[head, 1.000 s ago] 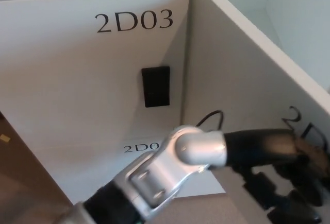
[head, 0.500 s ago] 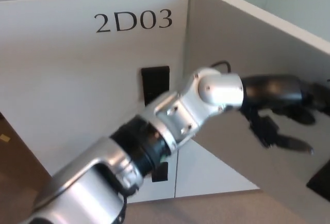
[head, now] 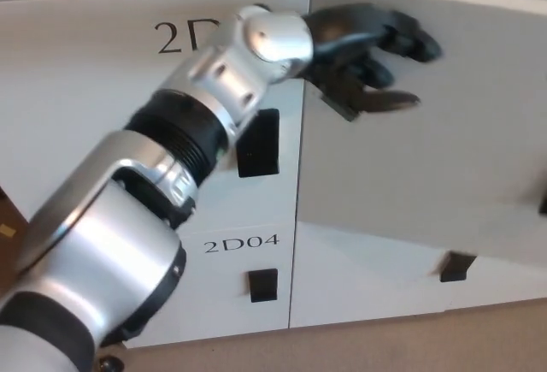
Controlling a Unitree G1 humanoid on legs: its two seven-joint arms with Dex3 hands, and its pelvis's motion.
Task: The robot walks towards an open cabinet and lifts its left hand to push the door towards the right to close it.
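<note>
My left arm reaches up from the lower left across the white cabinet fronts. Its black left hand [head: 372,56] is open, fingers spread, resting against the outer face of the open white door [head: 444,141] near that door's top edge. The door swings out from its hinge line at about the middle of the picture and fills the right side. The silver wrist covers part of the "2D03" label [head: 175,37]. My right hand does not show.
Cabinet 2D03 carries a black handle [head: 259,143]. Below it is the front labelled 2D04 [head: 241,242] with a small black handle [head: 262,285]. Another black handle [head: 455,265] shows under the open door. A strip of beige floor [head: 385,342] runs along the bottom.
My left arm has risen from the lower right to the upper middle, and the hand now lies on the door near its top. The door has swung further towards the cabinet.
</note>
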